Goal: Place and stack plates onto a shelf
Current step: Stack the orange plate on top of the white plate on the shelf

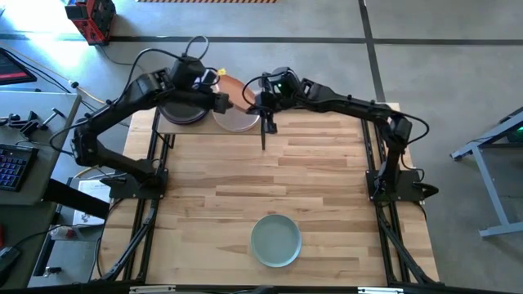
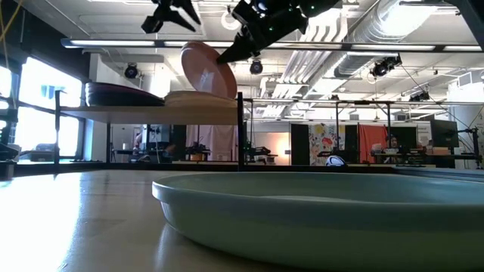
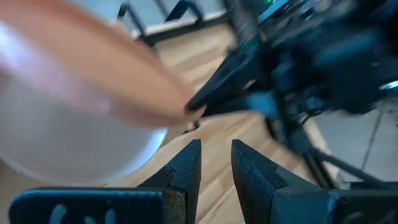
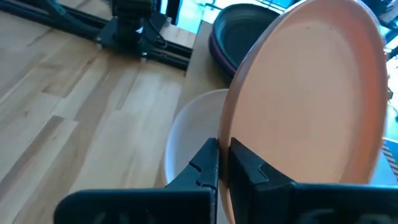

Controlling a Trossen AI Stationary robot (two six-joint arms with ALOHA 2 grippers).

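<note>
My right gripper (image 1: 253,104) is shut on a terracotta orange plate (image 4: 311,93), held tilted above the shelf (image 2: 136,113) at the table's far edge. Under it a cream plate (image 4: 189,134) tops a pale stack on the shelf. To its left, a dark stack (image 1: 184,106) holds a black plate (image 4: 249,34) over a purple one. My left gripper (image 3: 214,165) hovers just left of the orange plate (image 3: 81,68), its fingers a little apart and empty. A sage green plate (image 1: 275,239) lies flat on the table near the front edge. My right gripper pinches the orange plate's rim (image 4: 231,140) between its two fingers, one on the plate's inner face and one on its underside. The fingers come slanting down from the table's right. The plate stands steeply tilted, almost on edge, over the cream plate (image 2: 200,96).
The shelf's thin black upright bar (image 2: 240,128) stands at its right end, close under the held plate. The butcher-block tabletop (image 1: 310,175) lies bare between the shelf and the green plate. Both arm bases stand at the table's left and right edges.
</note>
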